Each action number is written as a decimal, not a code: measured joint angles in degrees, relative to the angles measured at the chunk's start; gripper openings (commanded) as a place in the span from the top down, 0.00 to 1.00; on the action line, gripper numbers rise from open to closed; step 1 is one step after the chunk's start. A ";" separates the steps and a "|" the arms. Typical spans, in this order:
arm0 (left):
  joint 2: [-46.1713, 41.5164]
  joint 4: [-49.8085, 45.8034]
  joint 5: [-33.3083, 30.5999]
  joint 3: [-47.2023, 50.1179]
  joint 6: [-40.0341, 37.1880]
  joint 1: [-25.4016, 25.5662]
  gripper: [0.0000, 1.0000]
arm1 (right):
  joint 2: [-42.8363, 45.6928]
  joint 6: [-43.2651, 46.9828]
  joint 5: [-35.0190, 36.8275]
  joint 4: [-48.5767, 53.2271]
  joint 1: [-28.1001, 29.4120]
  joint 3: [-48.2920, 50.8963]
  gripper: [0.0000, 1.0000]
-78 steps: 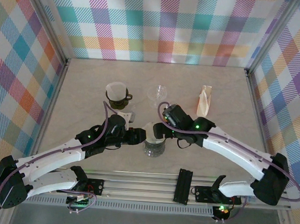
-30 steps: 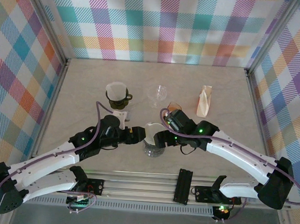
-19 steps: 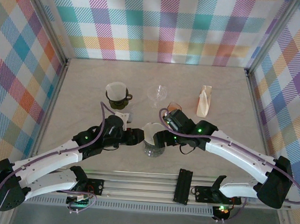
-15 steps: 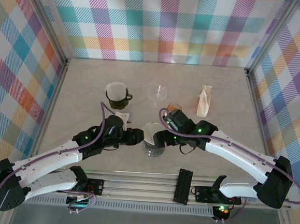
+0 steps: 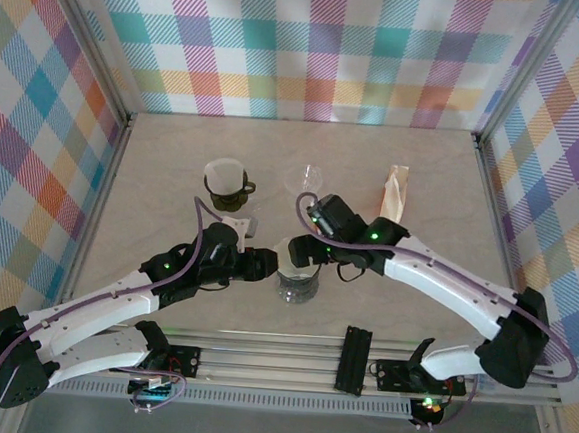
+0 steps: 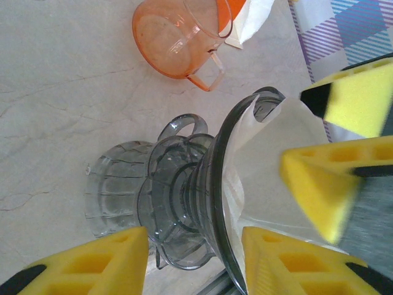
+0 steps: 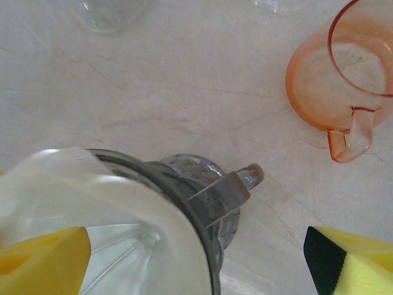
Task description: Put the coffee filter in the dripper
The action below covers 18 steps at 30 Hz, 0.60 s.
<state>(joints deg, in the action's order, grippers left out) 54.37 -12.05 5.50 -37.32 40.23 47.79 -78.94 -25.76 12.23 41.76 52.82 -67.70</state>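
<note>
Front-centre on the counter (image 5: 173,167), filter (image 6: 270,153) sits inside the dripper (image 6: 178,196); right gripper (image 7: 196,246) spread wide around it, left gripper (image 6: 191,236) brackets the dripper, can't tell if pinching. Filter's light and creases easily: you want its top edge, gently.

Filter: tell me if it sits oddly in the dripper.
The filter sits in the dripper slightly askew: one side of its edge rises past the rim rather than lying flush. No tear or spill is visible.
</note>
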 measured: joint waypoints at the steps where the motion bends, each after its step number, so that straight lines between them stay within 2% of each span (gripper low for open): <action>1: 0.00 0.00 0.00 0.00 0.02 0.00 0.56 | -0.96 0.28 0.07 0.15 0.00 0.00 0.10; 18: 0.00 0.04 0.00 0.00 0.02 0.00 0.56 | -7.89 2.71 0.15 1.40 -0.42 0.00 0.09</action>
<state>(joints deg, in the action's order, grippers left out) 54.37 -12.01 5.50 -37.32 40.25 47.79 -86.83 -23.05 12.38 43.16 52.40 -67.70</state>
